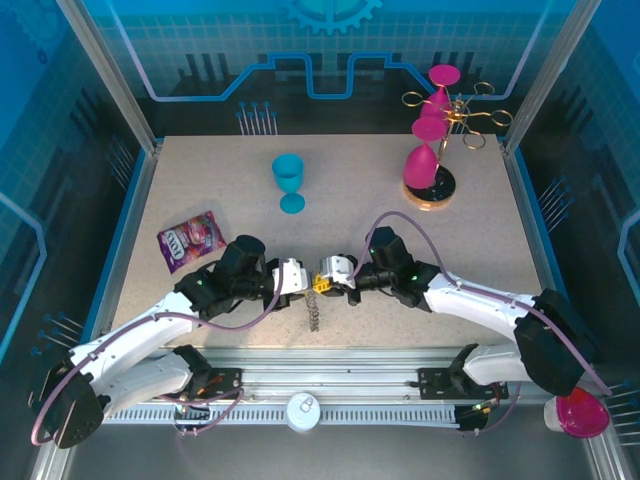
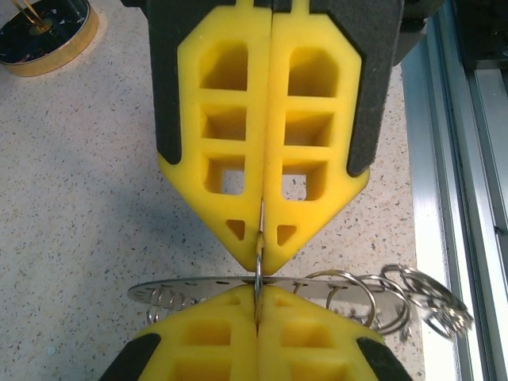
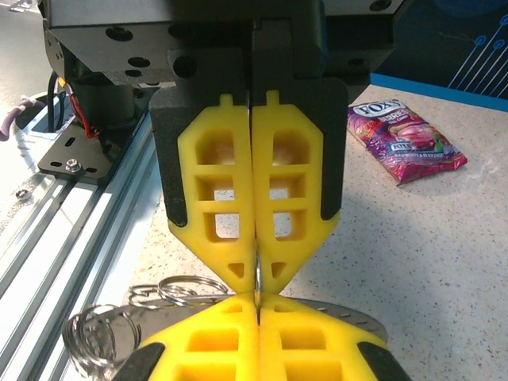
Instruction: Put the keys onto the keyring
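Observation:
My left gripper (image 1: 308,283) and right gripper (image 1: 324,283) meet tip to tip near the table's front middle. Both are shut on one thin metal ring (image 2: 259,270) that stands edge-on between their yellow pads. That ring belongs to the keyring (image 1: 313,318), a flat grey metal band with holes (image 2: 182,287) that carries several split rings (image 2: 413,298) and hangs just under the fingertips. In the left wrist view my own gripper (image 2: 258,295) is at the bottom and the right gripper (image 2: 262,258) is above it. In the right wrist view my own gripper (image 3: 258,305) faces the left gripper (image 3: 256,278), with the band (image 3: 357,317) behind. The keys are hidden.
A blue goblet (image 1: 289,182) stands at mid-table. A purple candy bag (image 1: 190,240) lies at the left. A gold rack with pink goblets (image 1: 432,170) is at the back right. The aluminium rail (image 3: 55,230) runs just beside the grippers.

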Controlling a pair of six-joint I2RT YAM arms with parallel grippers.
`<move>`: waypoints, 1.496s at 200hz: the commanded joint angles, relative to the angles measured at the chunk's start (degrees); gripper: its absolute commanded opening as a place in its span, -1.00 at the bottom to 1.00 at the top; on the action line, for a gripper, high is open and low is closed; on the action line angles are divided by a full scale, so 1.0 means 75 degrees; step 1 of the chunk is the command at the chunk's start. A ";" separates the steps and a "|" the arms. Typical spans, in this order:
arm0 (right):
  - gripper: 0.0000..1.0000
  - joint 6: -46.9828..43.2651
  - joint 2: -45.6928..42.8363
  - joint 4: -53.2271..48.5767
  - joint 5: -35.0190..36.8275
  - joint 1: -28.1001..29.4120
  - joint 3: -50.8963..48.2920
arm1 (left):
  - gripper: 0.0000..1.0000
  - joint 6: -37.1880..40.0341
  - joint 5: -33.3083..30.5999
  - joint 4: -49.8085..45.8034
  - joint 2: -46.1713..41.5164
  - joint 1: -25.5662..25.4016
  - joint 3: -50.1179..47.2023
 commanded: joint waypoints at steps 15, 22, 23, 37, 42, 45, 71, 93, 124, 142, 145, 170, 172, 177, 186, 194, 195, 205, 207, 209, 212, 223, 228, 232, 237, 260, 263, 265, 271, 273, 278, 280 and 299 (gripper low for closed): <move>-1.00 -0.0207 0.0165 -0.0299 -0.0309 0.0271 0.0506 | -0.86 -0.0036 0.0265 0.0290 0.0059 -0.0042 0.0404; -1.00 -0.0214 0.0179 -0.0328 -0.0318 0.0280 0.0529 | -0.84 -0.0039 0.0271 0.0290 0.0068 -0.0039 0.0404; -1.00 -0.0217 0.0180 -0.0329 -0.0314 0.0280 0.0531 | -0.83 -0.0037 0.0268 0.0290 0.0068 -0.0035 0.0405; -1.00 -0.0217 0.0215 -0.0365 -0.0313 0.0313 0.0579 | -0.80 -0.0039 0.0287 0.0290 0.0094 -0.0032 0.0413; -1.00 -0.0220 0.0227 -0.0375 -0.0326 0.0306 0.0594 | -0.79 -0.0038 0.0289 0.0290 0.0094 -0.0042 0.0417; -1.00 -0.0211 0.0233 -0.0376 -0.0331 0.0313 0.0602 | -0.79 -0.0036 0.0289 0.0290 0.0096 -0.0040 0.0416; -1.00 -0.0205 0.0280 -0.0376 -0.0320 0.0360 0.0627 | -0.81 -0.0034 0.0301 0.0272 0.0103 -0.0041 0.0417; -1.00 -0.0198 0.0274 -0.0365 -0.0300 0.0359 0.0606 | -1.00 0.0032 0.0327 0.0221 0.0080 -0.0040 0.0429; -1.00 -0.0208 0.0226 -0.0360 -0.0172 0.0358 0.0558 | -1.00 0.0090 0.0312 0.0185 0.0007 -0.0042 0.0419; -0.57 0.0100 -0.0013 0.0138 0.0168 0.0266 0.0214 | -1.00 0.0111 0.0239 0.0166 -0.0043 -0.0040 0.0406; -0.49 0.0188 -0.0074 0.0290 0.0232 0.0229 0.0116 | -1.00 0.0106 0.0226 0.0161 -0.0043 -0.0036 0.0397; -0.26 0.1125 -0.0772 0.1046 0.0687 -0.0172 -0.0671 | -1.00 -0.0055 0.0062 0.0137 -0.0095 -0.0034 0.0317; -0.25 0.1183 -0.0822 0.1045 0.0804 -0.0197 -0.0712 | -1.00 -0.0067 0.0056 0.0137 -0.0087 -0.0041 0.0313; -0.24 0.1345 -0.0977 0.0977 0.1143 -0.0241 -0.0821 | -1.00 -0.0121 0.0012 0.0143 -0.0076 -0.0034 0.0295; -0.25 0.1613 -0.1240 0.0752 0.1990 -0.0261 -0.0941 | -1.00 -0.0257 -0.0056 0.0181 -0.0056 -0.0039 0.0277; -0.31 0.1988 -0.1440 0.0542 0.2844 -0.0265 -0.1039 | -1.00 -0.0387 -0.0104 0.0245 -0.0041 -0.0038 0.0243; -0.32 0.2050 -0.1468 0.0505 0.2937 -0.0263 -0.1050 | -1.00 -0.0411 -0.0113 0.0250 -0.0045 -0.0034 0.0242; -0.32 0.2716 -0.1686 0.0025 0.3953 -0.0267 -0.1104 | -1.00 -0.0577 -0.0162 0.0360 -0.0026 -0.0035 0.0208; -0.33 0.2896 -0.1739 -0.0077 0.4149 -0.0280 -0.1107 | -1.00 -0.0599 -0.0175 0.0375 -0.0017 -0.0038 0.0201; -0.34 0.3037 -0.1788 -0.0193 0.4341 -0.0277 -0.1099 | -1.00 -0.0631 -0.0179 0.0390 -0.0009 -0.0039 0.0196; -0.36 0.3307 -0.1841 -0.0393 0.4650 -0.0283 -0.1096 | -1.00 -0.0679 -0.0188 0.0414 -0.0001 -0.0041 0.0195; -0.48 0.4487 -0.2016 -0.1038 0.5784 -0.0281 -0.1087 | -1.00 -0.0830 -0.0220 0.0453 0.0043 -0.0032 0.0203; -0.52 0.4970 -0.2084 -0.1509 0.6242 -0.0289 -0.1027 | -1.00 -0.0942 -0.0248 0.0462 0.0072 -0.0035 0.0216; -0.54 0.5463 -0.2103 -0.1885 0.6550 -0.0321 -0.0948 | -1.00 -0.1064 -0.0295 0.0485 0.0093 -0.0035 0.0235; -0.57 0.5974 -0.2114 -0.2429 0.6783 -0.0379 -0.0804 | -1.00 -0.1233 -0.0353 0.0493 0.0119 -0.0034 0.0261; -0.51 0.7340 -0.1773 -0.4651 0.7259 -0.0741 -0.0057 | -1.00 -0.1838 -0.0768 0.0182 0.0173 -0.0039 0.0523; -0.49 0.7456 -0.1706 -0.4891 0.7341 -0.0775 0.0034 | -1.00 -0.1884 -0.0828 0.0158 0.0163 -0.0035 0.0533; -0.48 0.7544 -0.1680 -0.5041 0.7407 -0.0799 0.0086 | -1.00 -0.1919 -0.0857 0.0142 0.0156 -0.0035 0.0543; -0.47 0.7726 -0.1509 -0.5481 0.7528 -0.0890 0.0268 | -1.00 -0.1976 -0.0919 0.0149 0.0130 -0.0039 0.0533; -0.47 0.7781 -0.1461 -0.5611 0.7553 -0.0925 0.0311 | -1.00 -0.1989 -0.0924 0.0158 0.0118 -0.0039 0.0519; -0.47 0.7902 -0.1317 -0.5904 0.7611 -0.1024 0.0445 | -1.00 -0.1993 -0.0911 0.0178 0.0089 -0.0032 0.0496; -0.47 0.7945 -0.1257 -0.6027 0.7635 -0.1064 0.0496 | -1.00 -0.1981 -0.0896 0.0183 0.0076 -0.0031 0.0484; -0.38 0.8388 -0.0715 -0.6735 0.7764 -0.1500 0.0892 | -1.00 -0.1885 -0.0823 0.0219 0.0021 -0.0038 0.0406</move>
